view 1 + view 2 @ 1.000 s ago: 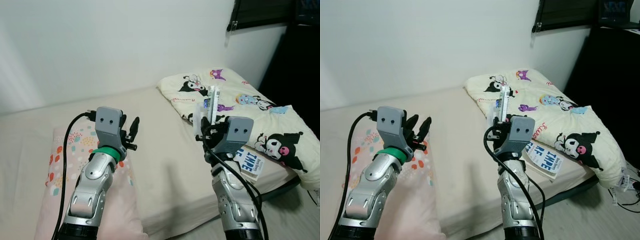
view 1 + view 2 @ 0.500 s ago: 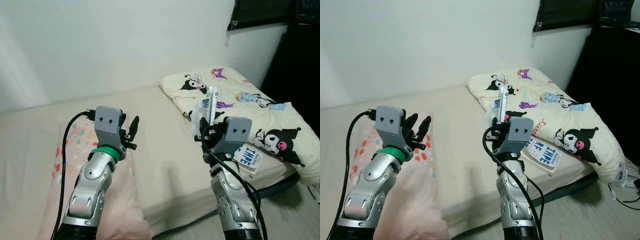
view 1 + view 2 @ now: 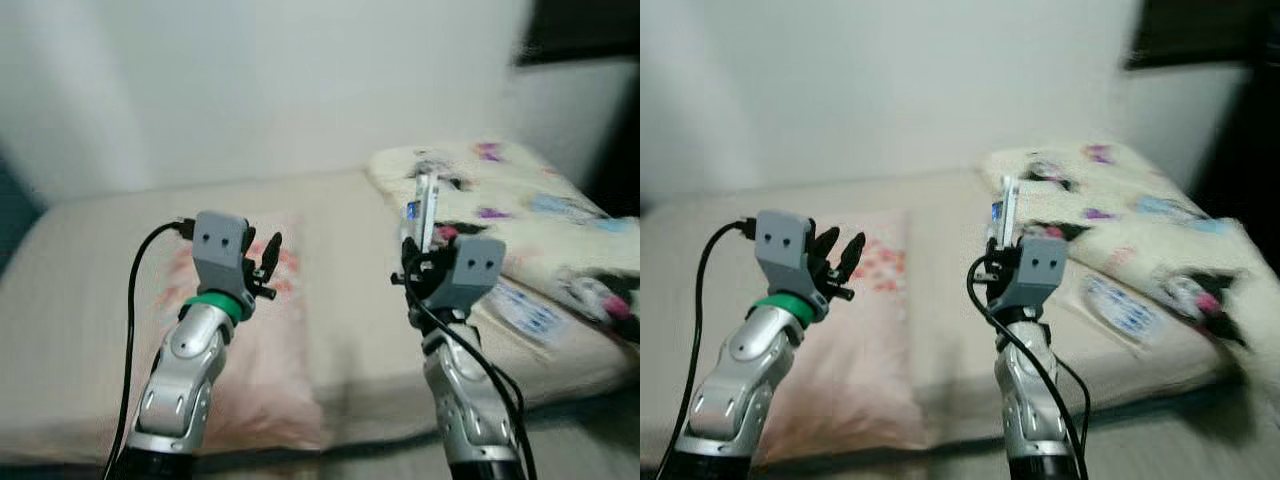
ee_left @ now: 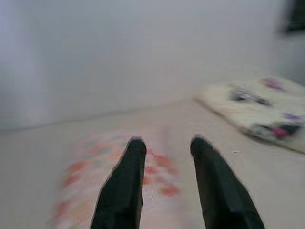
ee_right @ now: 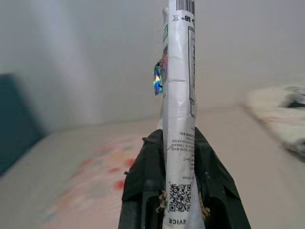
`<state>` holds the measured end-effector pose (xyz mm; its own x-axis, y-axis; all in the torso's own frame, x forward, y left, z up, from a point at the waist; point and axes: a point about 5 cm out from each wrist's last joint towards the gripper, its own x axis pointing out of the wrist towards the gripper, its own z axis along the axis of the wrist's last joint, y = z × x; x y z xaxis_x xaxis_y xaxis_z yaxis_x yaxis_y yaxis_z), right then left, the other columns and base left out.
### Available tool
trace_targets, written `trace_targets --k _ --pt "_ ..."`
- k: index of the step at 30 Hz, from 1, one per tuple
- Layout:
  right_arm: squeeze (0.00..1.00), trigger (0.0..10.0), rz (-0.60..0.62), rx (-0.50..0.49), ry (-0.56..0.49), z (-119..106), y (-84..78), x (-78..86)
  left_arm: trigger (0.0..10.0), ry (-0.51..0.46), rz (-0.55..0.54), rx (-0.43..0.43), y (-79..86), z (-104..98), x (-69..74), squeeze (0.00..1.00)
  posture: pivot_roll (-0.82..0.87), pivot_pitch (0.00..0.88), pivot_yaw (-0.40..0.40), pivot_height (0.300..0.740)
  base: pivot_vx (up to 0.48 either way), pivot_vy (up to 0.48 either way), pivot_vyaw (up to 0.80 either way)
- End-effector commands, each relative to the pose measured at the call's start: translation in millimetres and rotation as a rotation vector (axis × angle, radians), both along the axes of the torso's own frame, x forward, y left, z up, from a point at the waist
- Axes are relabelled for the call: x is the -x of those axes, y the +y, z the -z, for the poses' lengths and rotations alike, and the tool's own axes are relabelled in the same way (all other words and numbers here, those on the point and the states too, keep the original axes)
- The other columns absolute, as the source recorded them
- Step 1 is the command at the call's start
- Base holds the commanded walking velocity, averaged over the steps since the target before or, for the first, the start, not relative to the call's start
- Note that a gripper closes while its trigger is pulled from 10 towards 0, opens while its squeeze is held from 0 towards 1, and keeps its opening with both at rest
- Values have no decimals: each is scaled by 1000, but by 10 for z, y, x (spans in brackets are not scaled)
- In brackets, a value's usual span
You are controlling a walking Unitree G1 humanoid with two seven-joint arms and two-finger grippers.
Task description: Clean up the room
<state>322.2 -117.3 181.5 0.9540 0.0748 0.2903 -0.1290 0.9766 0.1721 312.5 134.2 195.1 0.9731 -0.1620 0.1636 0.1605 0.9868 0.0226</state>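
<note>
- The head views have swung towards the robot's left and blurred — the camera is turning, the bed (image 3: 90, 260) itself hasn't moved.
- The right gripper (image 5: 180, 157) stays clamped on a flat white packet (image 5: 179, 95), upright above the mattress.
- The left gripper (image 4: 167, 157) is parted, empty, over the pink pillow (image 3: 270, 350).
- Likely carrying the packet off for disposal.

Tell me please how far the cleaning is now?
Done: nothing visibly put away yet. In hand: the right gripper is shut on a flat white packet, held upright. The left gripper is open and empty above the pillow. Left: a book and the blanket remain on the bed.
</note>
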Motion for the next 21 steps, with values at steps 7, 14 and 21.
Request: trace_targets --k 7,14,21 --pt "0 10000 14 -11 21 64 -25 22 10000 -6 22 -20 -46 -50 -20 0 -50 26 97 738 -294 0 0" --pt "0 10000 16 -11 22 66 -26 24 10000 -5 23 -20 -45 -49 -18 0 -50 27 98 738 -292 0 0" --pt "0 10000 18 -5 16 58 -20 24 10000 -4 26 -22 -51 -52 -24 0 -50 27 101 738 -294 0 0"
